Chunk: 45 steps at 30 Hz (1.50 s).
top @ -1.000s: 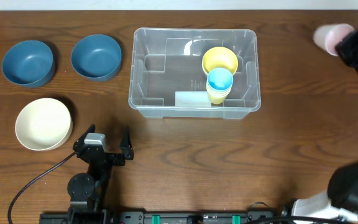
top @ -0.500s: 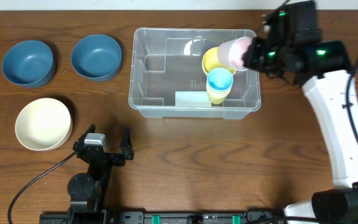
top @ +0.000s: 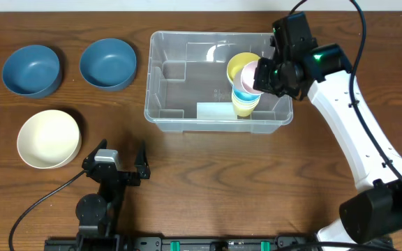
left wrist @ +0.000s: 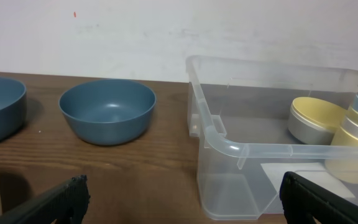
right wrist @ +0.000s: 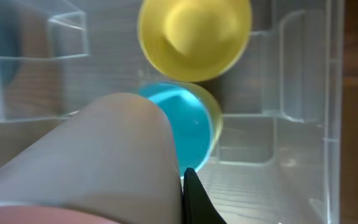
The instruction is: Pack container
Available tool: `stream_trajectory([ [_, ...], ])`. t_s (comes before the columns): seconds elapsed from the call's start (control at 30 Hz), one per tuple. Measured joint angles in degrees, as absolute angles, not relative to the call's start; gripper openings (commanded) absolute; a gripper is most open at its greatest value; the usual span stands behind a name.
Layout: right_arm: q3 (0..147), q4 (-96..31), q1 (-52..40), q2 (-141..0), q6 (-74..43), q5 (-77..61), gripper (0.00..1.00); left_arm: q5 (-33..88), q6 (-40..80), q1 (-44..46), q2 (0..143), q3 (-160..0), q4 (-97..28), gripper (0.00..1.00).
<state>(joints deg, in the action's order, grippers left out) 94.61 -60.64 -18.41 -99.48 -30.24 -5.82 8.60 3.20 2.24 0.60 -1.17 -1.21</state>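
one pink cup above container, label unreadable

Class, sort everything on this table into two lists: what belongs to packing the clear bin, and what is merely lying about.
In the job:
container
pink cup, gripped by the right tool
blue cup nested in a yellow cup
another yellow cup in the container

Lying about, untouched (perhaps for later):
blue bowl
second blue bowl
cream bowl
left tool, open
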Motion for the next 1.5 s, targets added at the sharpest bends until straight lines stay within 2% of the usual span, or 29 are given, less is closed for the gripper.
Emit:
stream_trajectory([
  [0.1,92.84,-59.94,-18.41,-99.48,-30.81,-4.75,0.03,8.6,3.2,2.24,0.6,-1.17,-1.21,0.98],
  [0.17,91.55,-59.05,-18.41,-99.48,-31.16,-4.34,0.1,8.6,3.2,2.24,0.6,-1.17,-1.21,0.98],
  [0.3,88.79,-57.08,-18.41,-99.55,-32.23,-4.08,0.44,8.6,3.2,2.24,0.6,-1.17,-1.21,0.98],
  [0.37,88.36,-56.64,-18.39,-99.66,-32.29,-4.1,0.57,8.6,3.2,2.24,0.6,-1.17,-1.21,0.98],
  [0.43,88.29,-55.37,-18.39,-99.7,-31.16,-4.62,0.65,8.6,3.2,2.24,0.6,-1.17,-1.21,0.98],
  [0.83,91.64,-56.47,-16.8,-99.39,-26.74,-8.58,0.74,8.6,3.2,2.24,0.6,-1.17,-1.21,0.98],
  [1.07,94.52,-58.92,-8.14,-95.22,-26.46,-4.21,0.99,8.6,3.2,2.24,0.6,-1.17,-1.21,0.98],
  [1.33,94.94,-60.47,4.08,-94.43,-27.99,1.54,0.99,8.6,3.2,2.24,0.6,-1.17,-1.21,0.98],
  [1.5,94.94,-60.58,7.42,-94.83,-29.71,2.61,0.99,8.6,3.2,2.24,0.6,-1.17,-1.15,0.98],
])
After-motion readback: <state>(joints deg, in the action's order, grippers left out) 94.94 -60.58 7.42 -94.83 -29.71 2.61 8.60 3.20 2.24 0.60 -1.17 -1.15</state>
